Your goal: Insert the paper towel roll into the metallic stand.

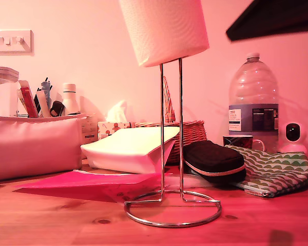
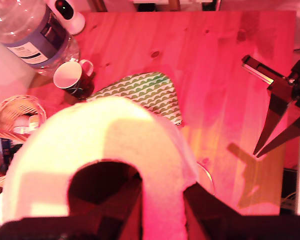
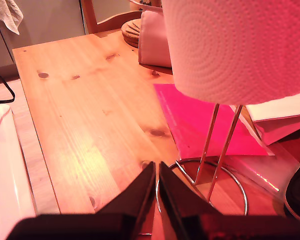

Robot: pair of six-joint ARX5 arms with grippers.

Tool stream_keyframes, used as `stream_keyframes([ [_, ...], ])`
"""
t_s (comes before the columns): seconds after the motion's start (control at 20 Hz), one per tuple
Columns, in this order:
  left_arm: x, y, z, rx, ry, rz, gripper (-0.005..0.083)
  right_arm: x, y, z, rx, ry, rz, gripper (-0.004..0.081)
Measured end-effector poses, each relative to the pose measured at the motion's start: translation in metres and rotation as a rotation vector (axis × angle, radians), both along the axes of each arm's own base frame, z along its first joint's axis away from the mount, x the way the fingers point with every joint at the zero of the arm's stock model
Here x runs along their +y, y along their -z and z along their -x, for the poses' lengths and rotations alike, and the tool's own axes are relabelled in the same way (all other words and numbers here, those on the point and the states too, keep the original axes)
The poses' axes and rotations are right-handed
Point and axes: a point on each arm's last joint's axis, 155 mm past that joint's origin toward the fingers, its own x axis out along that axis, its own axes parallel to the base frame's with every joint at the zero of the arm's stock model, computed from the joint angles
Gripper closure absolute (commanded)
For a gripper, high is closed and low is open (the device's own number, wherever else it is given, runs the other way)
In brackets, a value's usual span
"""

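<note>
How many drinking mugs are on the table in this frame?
1. The mug stands beside the water bottle at the exterior view's right, partly behind the patterned cloth. Clutter could hide others.

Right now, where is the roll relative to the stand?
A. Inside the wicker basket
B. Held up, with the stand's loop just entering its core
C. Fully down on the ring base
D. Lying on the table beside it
B: in the exterior view the roll is high up with the stand loop's top hidden in its underside; most of the loop below stays bare.
</note>
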Motion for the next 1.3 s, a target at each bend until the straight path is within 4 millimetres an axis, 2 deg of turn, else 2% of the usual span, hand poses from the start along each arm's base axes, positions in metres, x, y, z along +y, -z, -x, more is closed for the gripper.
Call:
stream_keyframes([
  [0.35, -0.002, 0.003, -0.001, 0.011, 0.001, -0.001, 0.0798, 0.000, 0.000, 0.000, 0.000, 0.000, 0.000, 0.0782],
  [0.5, -0.006, 0.010, -0.005, 0.030, -0.007, -0.012, 0.0798, 0.000, 0.001, 0.000, 0.007, 0.002, 0.001, 0.0782],
  [0.7, -0.016, 0.033, -0.013, 0.075, -0.010, -0.061, 0.0798, -0.001, 0.003, 0.001, 0.031, 0.009, -0.003, 0.0782],
  [0.95, -0.026, 0.074, -0.018, 0.169, -0.016, -0.136, 0.0797, -0.001, 0.003, 0.001, 0.031, 0.009, -0.003, 0.0782],
  [1.15, -0.029, 0.077, -0.015, 0.191, -0.004, -0.132, 0.0622, -0.001, 0.003, 0.001, 0.031, 0.010, -0.003, 0.0782],
  [1.3, -0.032, 0.077, -0.012, 0.197, 0.008, -0.128, 0.0592, -0.005, 0.004, -0.004, 0.022, 0.044, 0.006, 0.0782],
])
